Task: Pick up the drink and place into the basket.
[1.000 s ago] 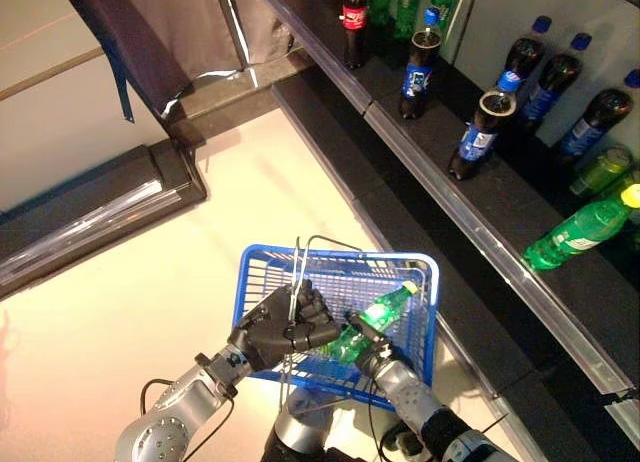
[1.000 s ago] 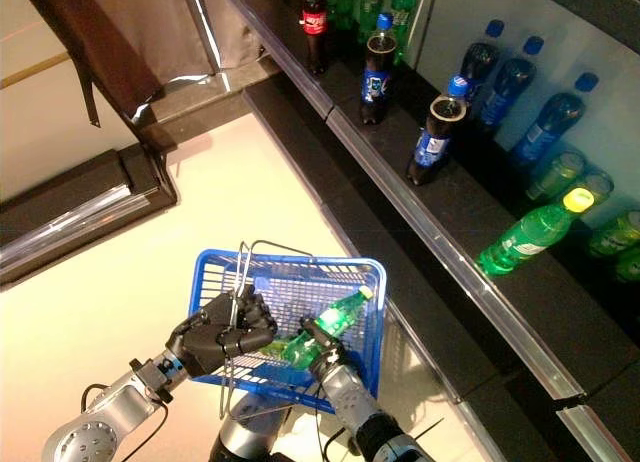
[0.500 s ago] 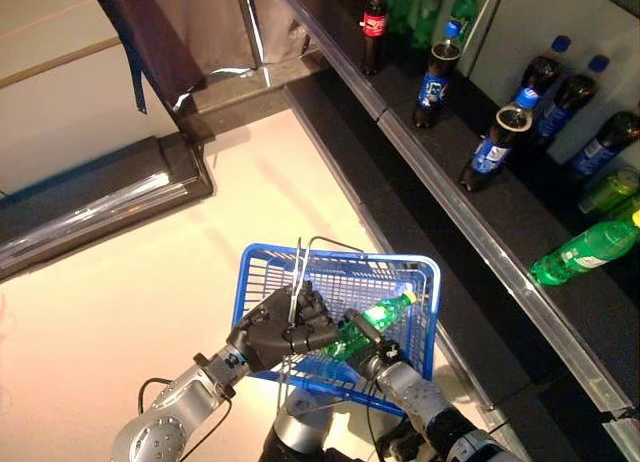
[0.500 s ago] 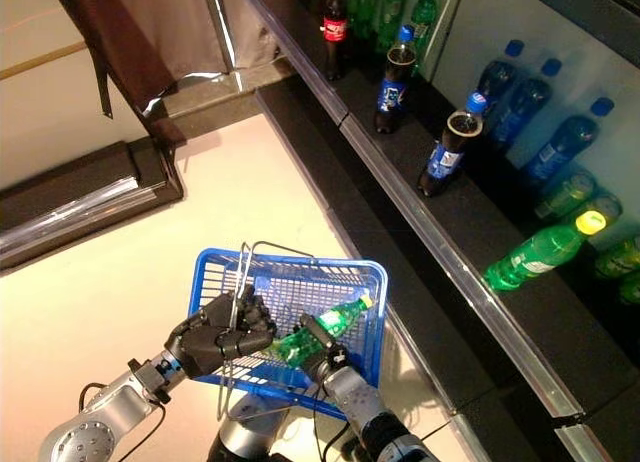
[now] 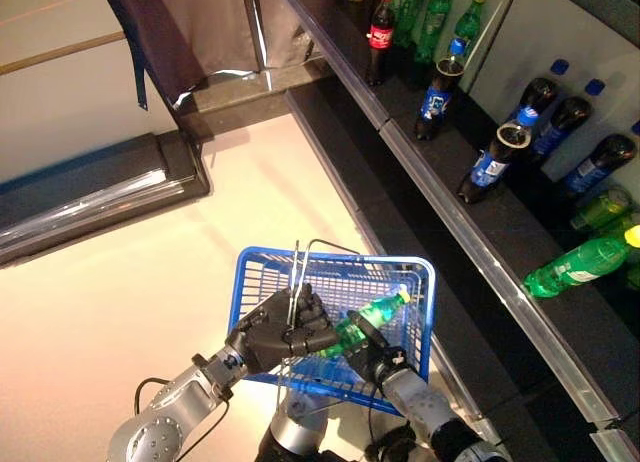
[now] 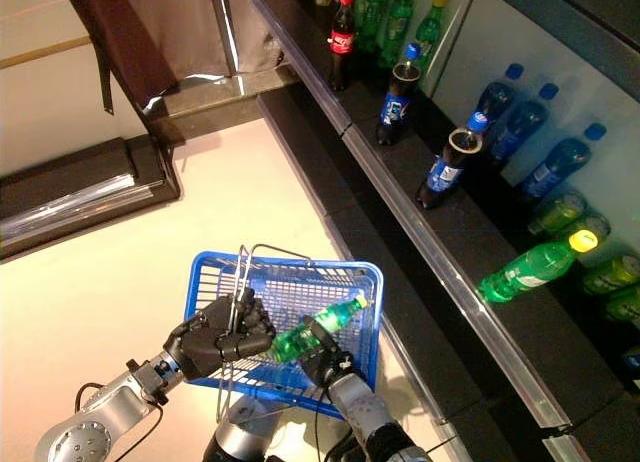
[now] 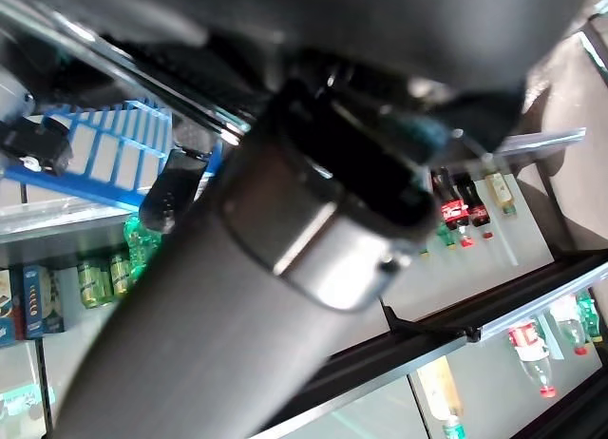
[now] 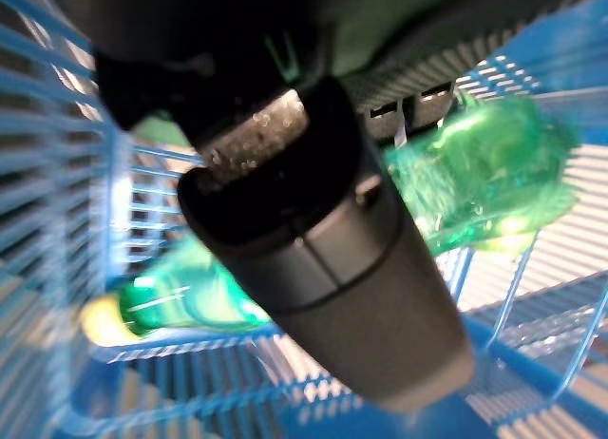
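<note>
A green drink bottle (image 5: 366,320) with a yellow cap lies tilted inside the blue wire basket (image 5: 412,270), its cap end pointing toward the basket's far right corner and its base toward the near rim. The robot's right hand (image 5: 366,354) reaches in over the basket's near rim with its dark fingers curled round the bottle's lower half; the right wrist view shows the green plastic pressed against the thumb, with blue mesh all around it. Whether the bottle already rests on the basket floor is hard to judge, since the hand covers its underside. Just left of the bottle, the left hand (image 5: 281,329) is clenched round the basket's two thin metal handles (image 5: 296,267), which stand upright from the basket's middle, and it holds the basket above a pale floor (image 5: 140,282). To the right of the basket runs a long dark shelf (image 5: 470,232) with a metal front edge. On the shelf, well apart from the basket, stand dark cola bottles (image 5: 488,162), some with blue labels and one with a red label, while another green bottle stands upright farther right. Beyond the basket on the left is a low dark ledge (image 5: 95,202).
</note>
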